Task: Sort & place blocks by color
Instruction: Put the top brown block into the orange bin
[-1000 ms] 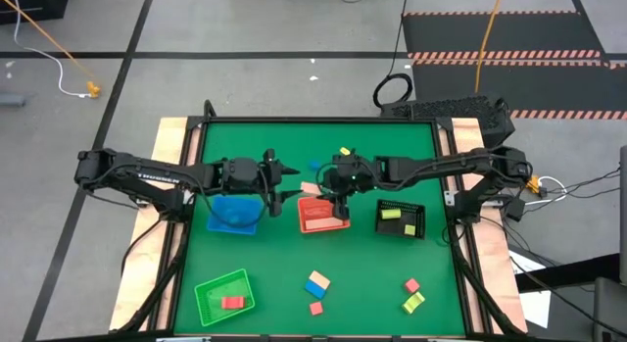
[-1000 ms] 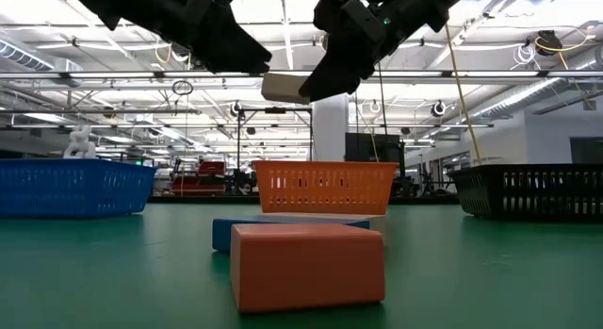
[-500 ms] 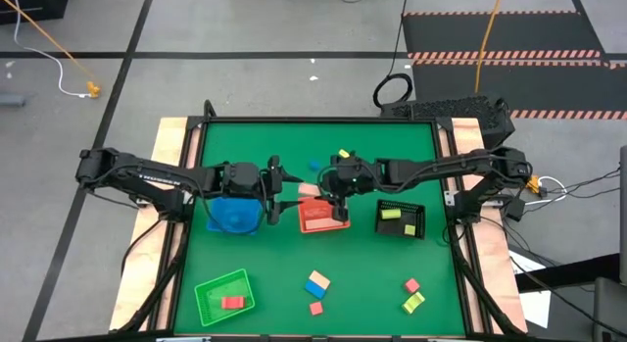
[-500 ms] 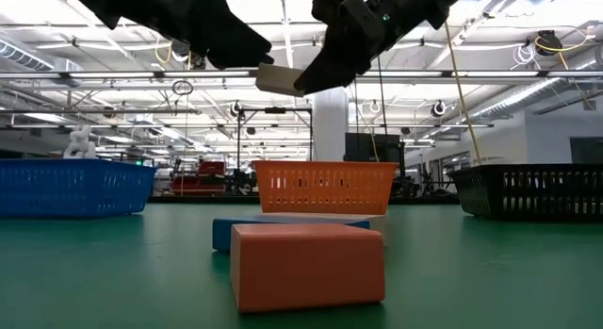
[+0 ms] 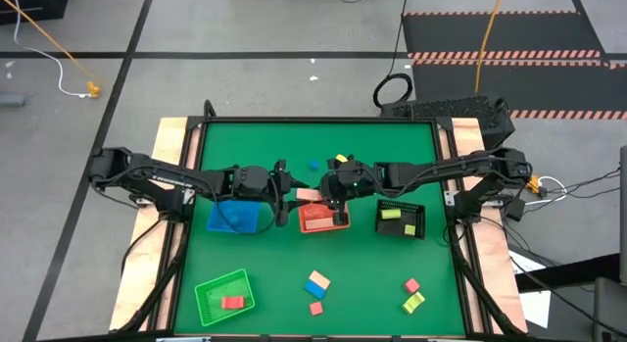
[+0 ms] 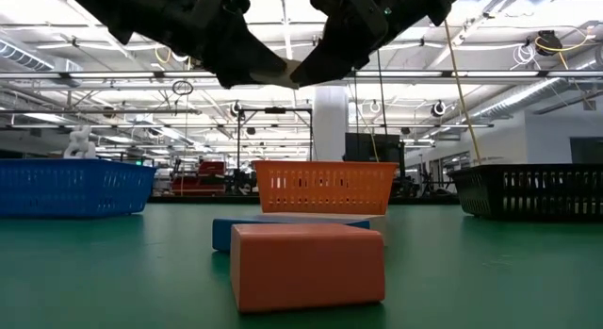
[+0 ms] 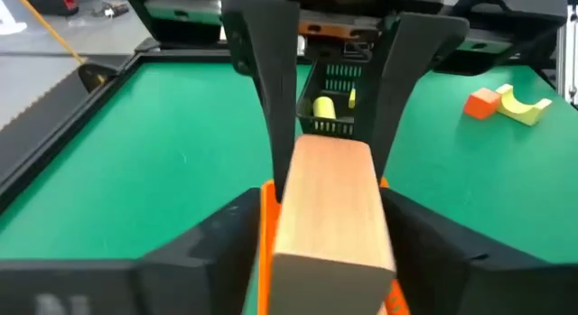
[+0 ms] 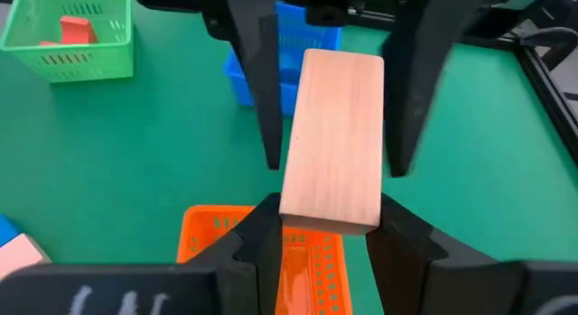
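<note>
A pale tan bar block point(image 5: 307, 194) hangs in the air above the red tray point(image 5: 318, 219), between both grippers. My right gripper point(image 5: 324, 192) comes from the table's right and is shut on it. My left gripper point(image 5: 289, 197) comes from the left and is open, with a finger on either side of the bar's other end point(image 8: 343, 67); a gap shows at each side. The low view shows the bar point(image 6: 285, 71) between the two dark grippers. More blocks lie near the table's near edge: a blue and tan pair point(image 5: 316, 282), red ones point(image 5: 411, 284) and a yellow-green one point(image 5: 412, 303). My right gripper holds the tan bar by its right-hand end point(image 8: 330, 207), pinched between the two fingers point(image 8: 264, 226) on its long side faces. The fingers come from the table's right, slanting slightly down, and lie along the bar. The bar is lifted clear, roughly level, above the red tray.
The blue tray point(image 5: 235, 218) sits under my left arm and the black tray point(image 5: 400, 219), with a yellow block in it, under my right arm. The green tray point(image 5: 225, 295) near the front left holds a red block. Small blue point(image 5: 313, 167) and yellow-green point(image 5: 342, 156) blocks lie farther back.
My left gripper has moved toward the table's right, up to the tan bar, and its open fingers now stand around the bar's free end. My right gripper has kept hold of the bar and raised it slightly.
</note>
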